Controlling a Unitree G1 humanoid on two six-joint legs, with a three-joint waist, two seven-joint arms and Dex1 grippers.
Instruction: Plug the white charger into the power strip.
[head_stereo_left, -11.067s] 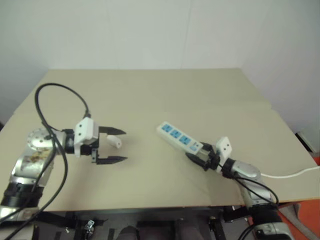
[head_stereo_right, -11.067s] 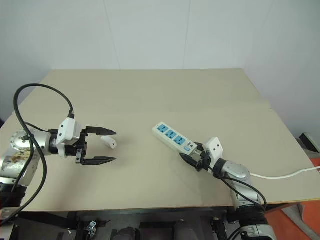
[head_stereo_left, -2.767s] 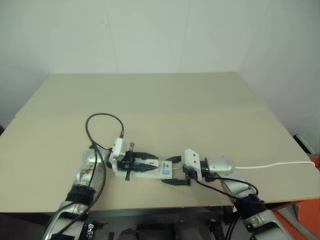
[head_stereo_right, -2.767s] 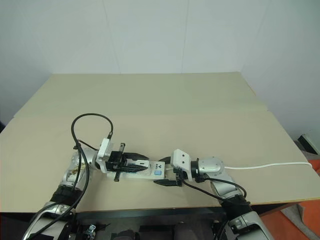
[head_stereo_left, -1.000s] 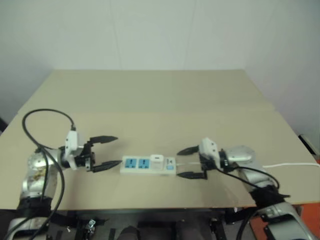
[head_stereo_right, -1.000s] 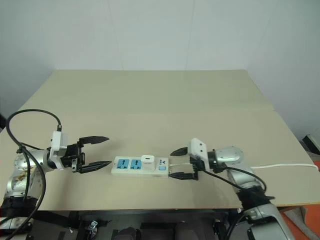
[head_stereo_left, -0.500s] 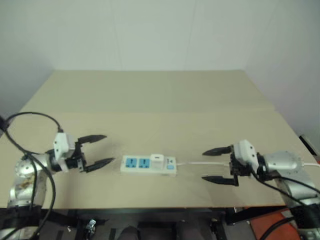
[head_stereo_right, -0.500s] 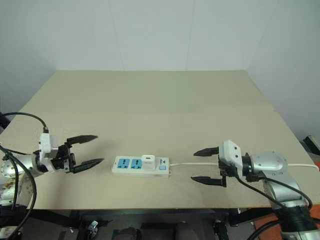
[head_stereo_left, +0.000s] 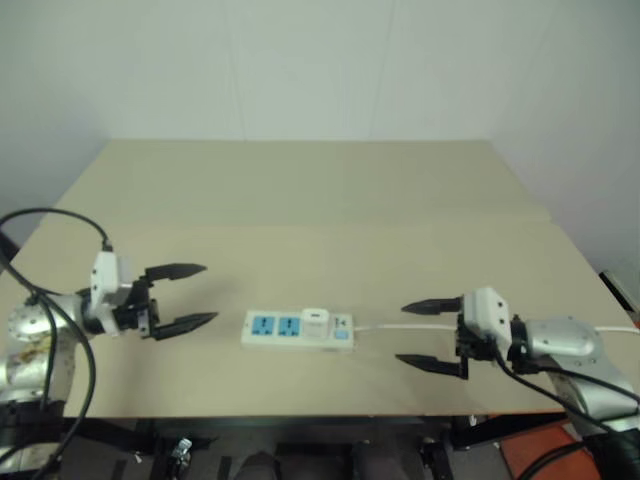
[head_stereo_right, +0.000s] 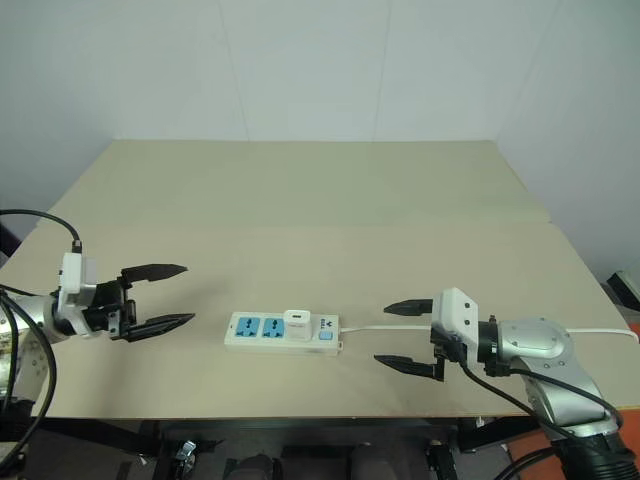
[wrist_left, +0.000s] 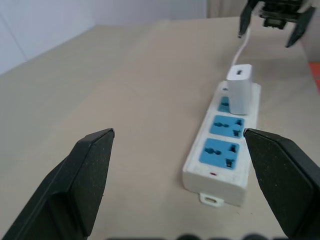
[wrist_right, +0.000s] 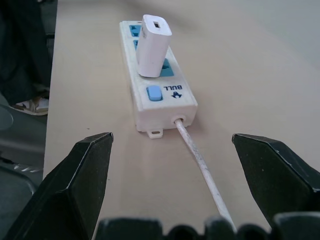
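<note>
White plastic, the white charger stands upright in the power strip, seated in the socket nearest the small blue switch. Its two other blue sockets lie bare on the side toward the robot's left. This strip lies flat on the desk, near the front edge and about midway across it, with its long side running left to right. From the switch end a thin white cord runs along the desk toward the robot's right and off past the right arm.

On either side of the strip, both grippers hang well above the desk, each pointing inward at it and each well apart from it. Left gripper: its two black fingers are spread wide with nothing between them, aimed at the bare-socket end. Right gripper: its black fingers are likewise spread wide and empty, standing to either side of the cord without touching it, facing the switch end. A black cable loops up from the left wrist.
</note>
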